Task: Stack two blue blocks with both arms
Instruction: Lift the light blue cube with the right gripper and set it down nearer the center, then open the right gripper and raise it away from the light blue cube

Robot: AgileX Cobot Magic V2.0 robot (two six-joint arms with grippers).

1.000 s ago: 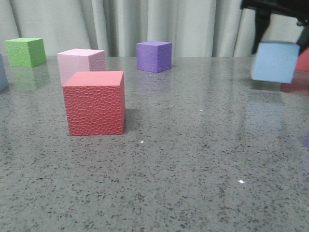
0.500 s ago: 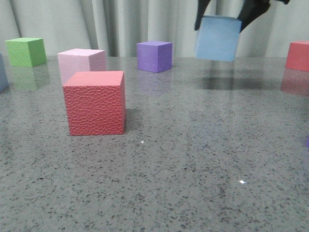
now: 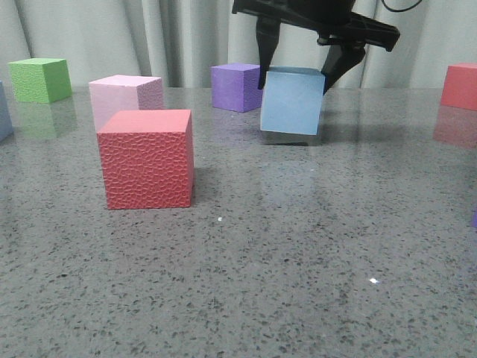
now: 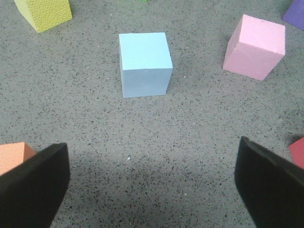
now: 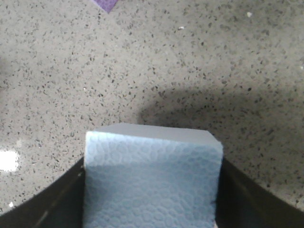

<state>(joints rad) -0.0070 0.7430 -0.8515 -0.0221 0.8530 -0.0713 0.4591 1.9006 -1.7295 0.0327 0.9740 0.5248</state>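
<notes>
My right gripper [image 3: 294,74] is shut on one blue block [image 3: 292,101] and holds it slightly tilted just above the table, in front of the purple cube. In the right wrist view the block [image 5: 152,180] fills the space between the black fingers [image 5: 57,204]. The second blue block [image 4: 145,64] stands alone on the table ahead of my left gripper [image 4: 152,190], which is open and empty, well short of it. A bluish sliver at the front view's left edge [image 3: 3,112] may be this block. The left gripper does not show in the front view.
A red textured cube [image 3: 147,159] stands front left, with a pink cube [image 3: 125,95] behind it. A green cube [image 3: 39,80], a purple cube [image 3: 235,86] and another red cube [image 3: 460,86] are at the back. In the left wrist view: yellow [image 4: 45,13], pink [image 4: 255,46] and orange [image 4: 14,154] cubes.
My right gripper has carried the blue block from the far right leftward to the middle of the table, raising it on the way and then lowering it close to the surface.
</notes>
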